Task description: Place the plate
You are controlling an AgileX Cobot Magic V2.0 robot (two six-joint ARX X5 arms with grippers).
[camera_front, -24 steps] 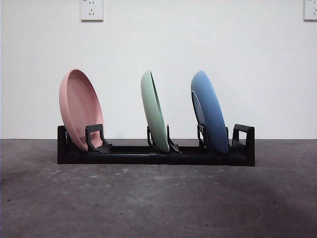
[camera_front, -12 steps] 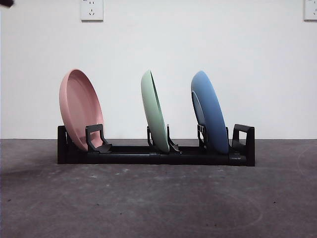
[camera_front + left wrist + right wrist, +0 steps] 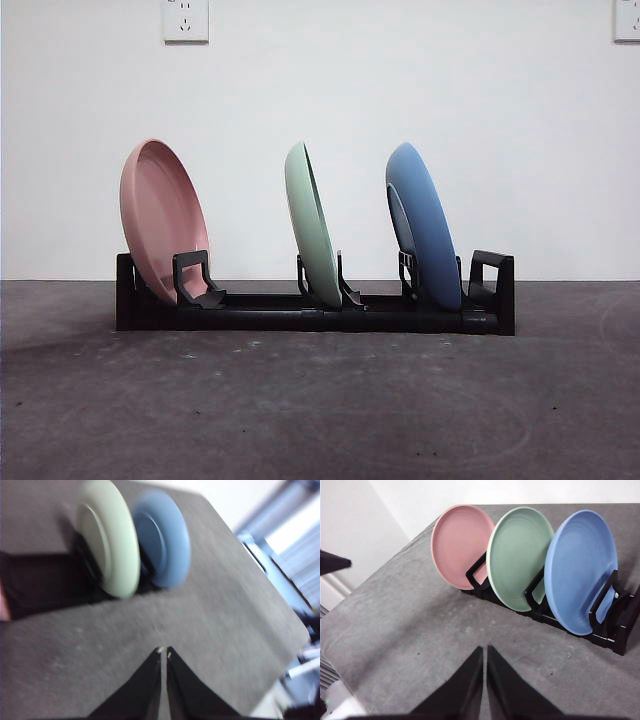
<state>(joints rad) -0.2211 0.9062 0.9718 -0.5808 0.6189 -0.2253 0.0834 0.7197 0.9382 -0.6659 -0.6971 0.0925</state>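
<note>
Three plates stand upright in a black rack point(image 3: 300, 312): a pink plate point(image 3: 160, 220) at the left end, a green plate point(image 3: 312, 225) in the middle and a blue plate point(image 3: 422, 225) at the right end. In the right wrist view the pink plate point(image 3: 459, 545), green plate point(image 3: 519, 557) and blue plate point(image 3: 579, 567) lean in the rack point(image 3: 615, 625). My right gripper point(image 3: 484, 650) hangs shut and holds nothing, well short of the rack. My left gripper point(image 3: 164, 651) is shut and bare over the table, away from the green plate point(image 3: 107, 535) and blue plate point(image 3: 162, 537).
The grey table point(image 3: 320, 400) stretches in front of the rack. A white wall with a socket point(image 3: 185, 18) stands behind it. In the left wrist view the table edge point(image 3: 295, 640) runs along one side, with room clutter beyond.
A black arm tip that showed at the top left corner half a second ago has left the front view. The plates and rack have not moved.
</note>
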